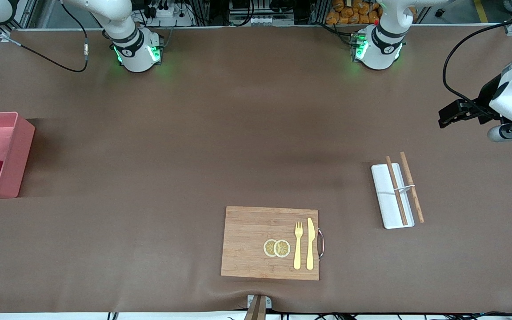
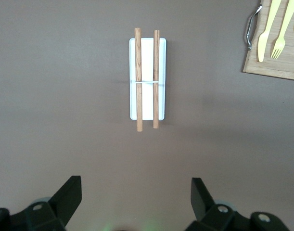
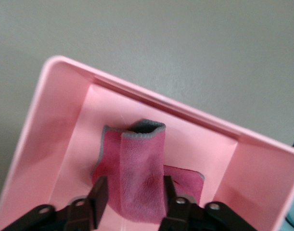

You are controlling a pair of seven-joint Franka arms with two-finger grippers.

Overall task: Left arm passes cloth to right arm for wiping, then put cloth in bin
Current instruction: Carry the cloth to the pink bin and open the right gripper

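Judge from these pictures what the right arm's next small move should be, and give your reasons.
Probably lift the right pincer straight up, out of the bin. The cloth already sits inside the bin, and the pincer's fingers stand apart on either side of it, seemingly released. The left pincer waits open over the table, above the white tray.

The table [image 1: 194, 133] is big and brown. A pink bin [image 1: 14, 153] sits on it at the right arm's end. A wooden board [image 1: 249, 242] lies near the front edge, close to the middle. A white tray [image 1: 382, 202] lies toward the left arm's end – a bit farther from the front camera than the board. Two brown sticks lie on the tray.
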